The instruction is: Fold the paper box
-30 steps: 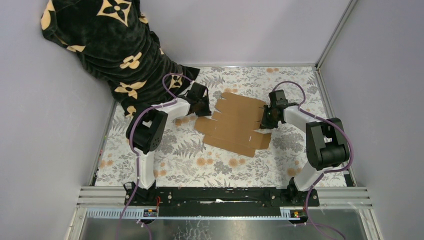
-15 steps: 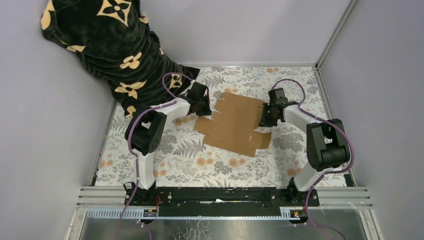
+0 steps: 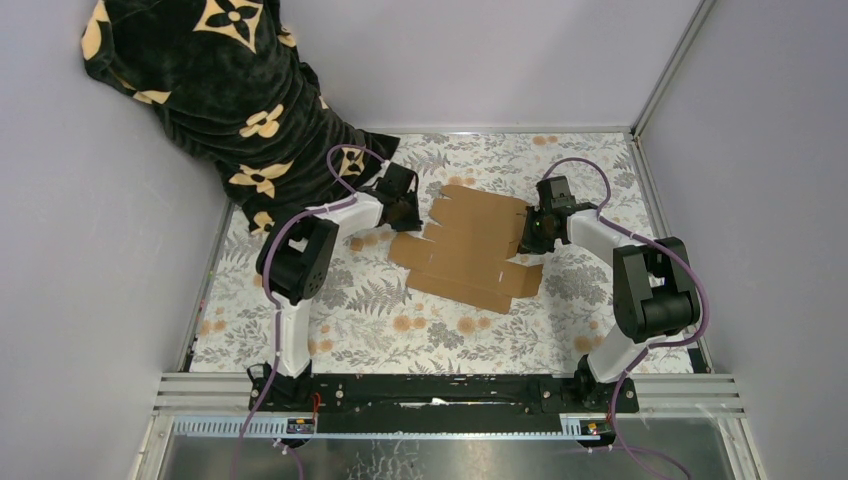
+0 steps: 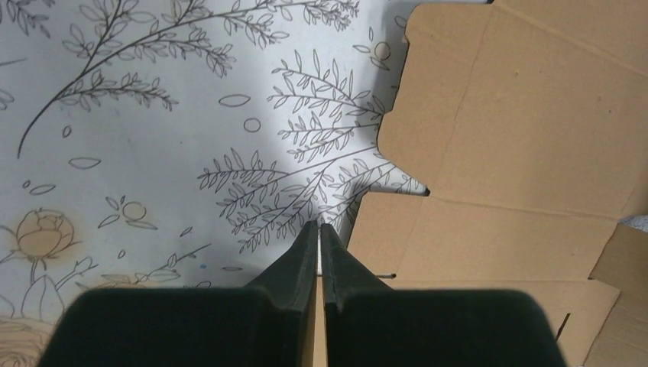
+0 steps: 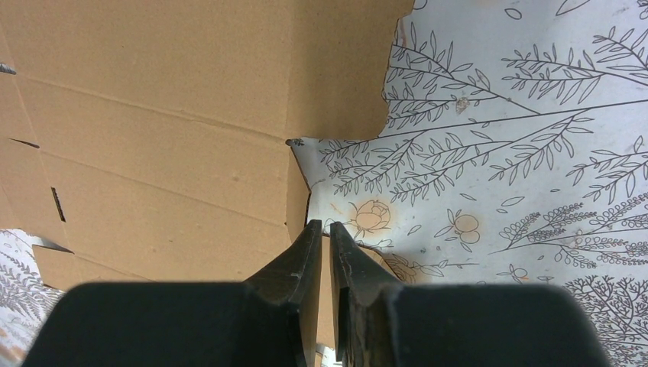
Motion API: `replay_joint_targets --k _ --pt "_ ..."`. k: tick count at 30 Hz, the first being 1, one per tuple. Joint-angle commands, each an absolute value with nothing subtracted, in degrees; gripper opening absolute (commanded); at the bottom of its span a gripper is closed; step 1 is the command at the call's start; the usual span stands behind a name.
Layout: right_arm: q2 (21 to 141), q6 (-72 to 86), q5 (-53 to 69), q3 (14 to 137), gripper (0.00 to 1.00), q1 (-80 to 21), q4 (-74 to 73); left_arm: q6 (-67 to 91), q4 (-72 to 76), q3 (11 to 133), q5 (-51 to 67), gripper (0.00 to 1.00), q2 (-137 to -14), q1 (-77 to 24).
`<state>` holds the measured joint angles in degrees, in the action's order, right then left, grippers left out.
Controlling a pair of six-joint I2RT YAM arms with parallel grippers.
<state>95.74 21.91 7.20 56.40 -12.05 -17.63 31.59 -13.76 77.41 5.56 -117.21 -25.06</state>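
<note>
The paper box point(image 3: 470, 250) is a flat brown die-cut cardboard sheet with flaps, lying in the middle of the floral table. My left gripper point(image 3: 408, 212) is at the sheet's far left edge. In the left wrist view its fingers point(image 4: 319, 227) are shut, tips over the table just beside the cardboard point(image 4: 520, 138). My right gripper point(image 3: 533, 232) is at the sheet's right edge. In the right wrist view its fingers point(image 5: 321, 225) are shut with a thin gap, tips at the edge of a flap of the cardboard point(image 5: 168, 130). Neither visibly pinches the sheet.
A black cloth with tan flower marks point(image 3: 230, 90) hangs over the far left corner, close behind the left arm. Grey walls enclose the table on three sides. A metal rail point(image 3: 450, 390) carries both arm bases at the near edge.
The right gripper has shifted slightly toward the far side along the sheet's right edge. The left arm's elbow has moved a little. The sheet has hardly moved.
</note>
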Motion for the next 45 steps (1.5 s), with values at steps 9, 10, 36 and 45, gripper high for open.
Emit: replay_joint_targets --k 9,10,36,45 --pt "93.93 21.68 8.61 59.47 0.16 -12.73 -18.55 30.38 -13.05 78.55 7.19 0.06 -119.89 -24.87" --pt "94.03 21.71 8.59 59.62 0.16 -12.7 -18.55 30.41 -12.8 78.14 7.63 0.06 -119.74 -24.87" --pt "95.0 22.55 9.24 60.03 0.16 -13.71 -17.64 32.77 -11.19 75.72 10.74 0.04 -112.55 -25.53" --pt "95.51 22.98 9.59 60.32 0.17 -14.3 -17.28 33.52 -11.33 76.27 11.22 0.04 -111.31 -26.5"
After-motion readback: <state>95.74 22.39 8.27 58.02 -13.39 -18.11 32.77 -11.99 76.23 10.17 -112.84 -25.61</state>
